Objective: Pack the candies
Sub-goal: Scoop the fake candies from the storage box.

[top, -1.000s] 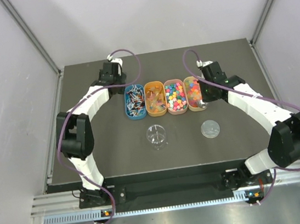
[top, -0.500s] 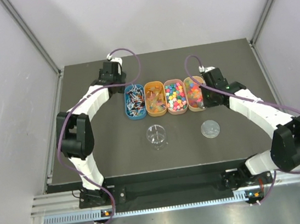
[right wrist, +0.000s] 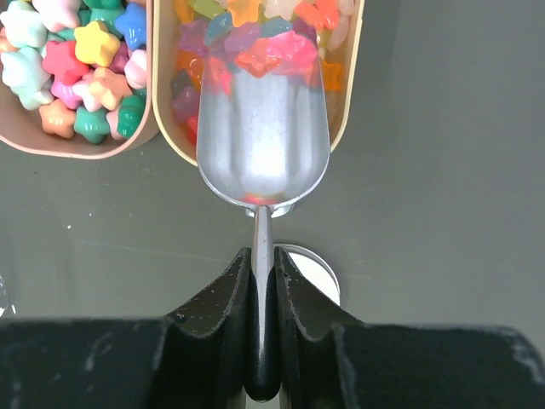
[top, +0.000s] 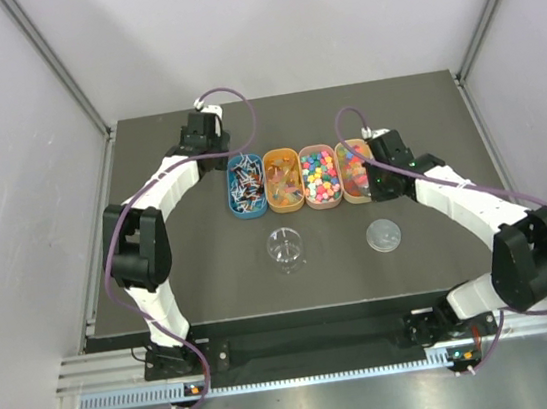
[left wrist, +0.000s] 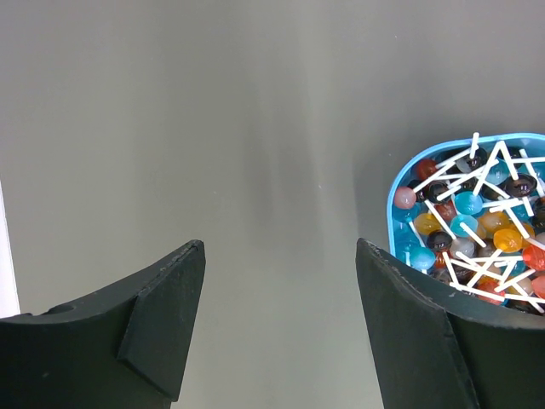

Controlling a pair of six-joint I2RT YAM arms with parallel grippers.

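The candies fill four oval trays in a row. Lollipops (left wrist: pixel 473 223) lie in the blue tray (top: pixel 245 186), pastel stars (right wrist: pixel 77 68) in the pink tray (right wrist: pixel 102 150), and translucent gummies (right wrist: pixel 264 43) in the beige tray (right wrist: pixel 351 102). My right gripper (right wrist: pixel 263 256) is shut on the handle of a metal scoop (right wrist: pixel 262 136). The scoop's bowl lies over the near end of the beige tray, its front lip among the gummies. My left gripper (left wrist: pixel 281 247) hangs open over bare table, just left of the blue tray, with nothing between its fingers.
A clear round jar (top: pixel 286 249) stands open in front of the trays, its lid (top: pixel 384 236) lying flat to the right, on the near side of my right gripper. An orange tray (top: pixel 282 180) sits second in the row. Grey walls enclose the table.
My right arm has shifted toward the near side and slightly left, bringing the scoop over the beige tray's near end. The left arm has not moved.
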